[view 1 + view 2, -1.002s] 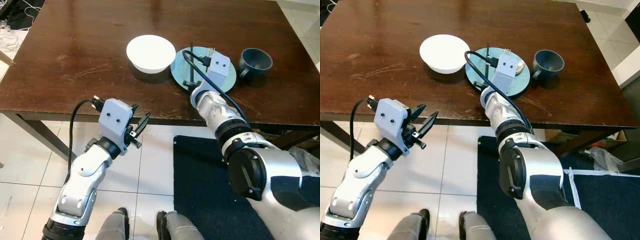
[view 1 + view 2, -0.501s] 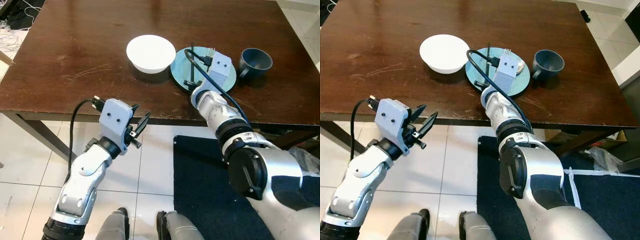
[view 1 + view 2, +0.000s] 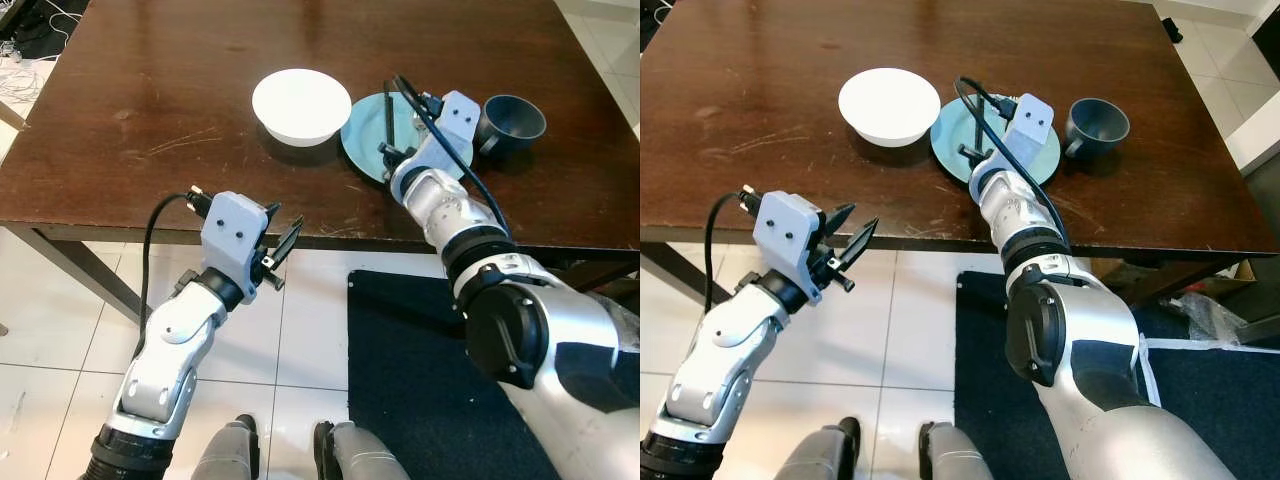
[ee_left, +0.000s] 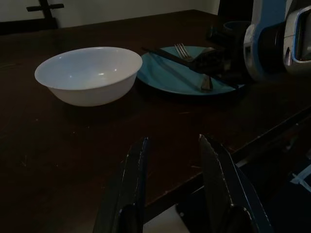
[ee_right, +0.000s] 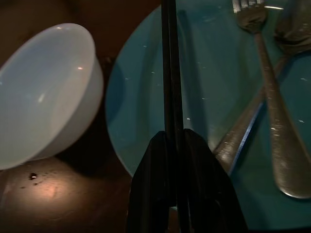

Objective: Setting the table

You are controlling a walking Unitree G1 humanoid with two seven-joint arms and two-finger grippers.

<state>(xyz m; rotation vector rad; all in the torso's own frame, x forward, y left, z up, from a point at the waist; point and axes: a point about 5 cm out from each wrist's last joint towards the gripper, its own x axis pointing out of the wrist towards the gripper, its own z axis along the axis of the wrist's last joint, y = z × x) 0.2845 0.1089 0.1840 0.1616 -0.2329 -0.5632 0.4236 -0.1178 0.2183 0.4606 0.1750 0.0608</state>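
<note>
My right gripper (image 5: pixel 176 141) is clamping black chopsticks (image 5: pixel 169 68) over the teal plate (image 5: pixel 214 87) — left gripper (image 4: pixel 181 160) is hanging parted, empty.

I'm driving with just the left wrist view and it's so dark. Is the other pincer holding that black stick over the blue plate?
Observer: Yes. The right pincer is shut on the black stick, which reaches out over the blue plate.
Operator: Is there only a fork on there?
Observer: No, a spoon lies with the fork, their handles crossing.
Operator: What's behind that arm?
Observer: A dark blue cup stands on the table, just right of the plate.
</note>
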